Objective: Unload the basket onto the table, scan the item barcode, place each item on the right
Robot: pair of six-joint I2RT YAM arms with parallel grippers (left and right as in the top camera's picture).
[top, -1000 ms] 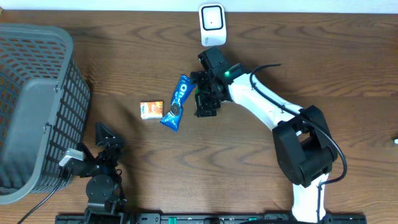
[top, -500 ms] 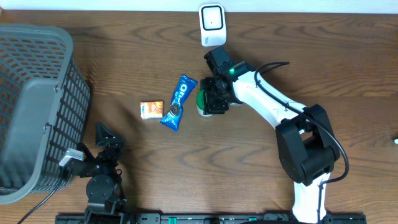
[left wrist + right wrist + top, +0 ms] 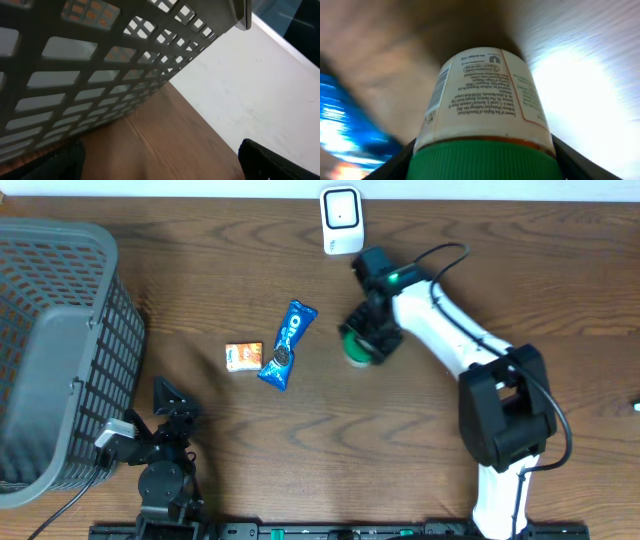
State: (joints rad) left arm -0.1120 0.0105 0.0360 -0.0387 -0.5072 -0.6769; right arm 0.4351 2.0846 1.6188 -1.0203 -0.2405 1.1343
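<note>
From above, the right end effector (image 3: pixel 362 338) is gripping a bottle (image 3: pixel 353 350) with a green lid, its fingers closed partway around it. It is holding the bottle near the white scanner (image 3: pixel 341 220), about to let it go on the table. A blue snack pack (image 3: pixel 287 345) and a small orange pack (image 3: pixel 243 356) are lying on the worktop (image 3: pixel 520 270). The left end effector (image 3: pixel 172 405) is resting beside the grey basket (image 3: pixel 55 330).

The left wrist camera is looking at the basket wall. Its fingers (image 3: pixel 55 165) are spread wide, holding nothing.

The right wrist camera is looking along the bottle. The barcode (image 3: pixel 437 92) is sitting on the label's left side, so I think the bottle needs turning toward the scanner.
</note>
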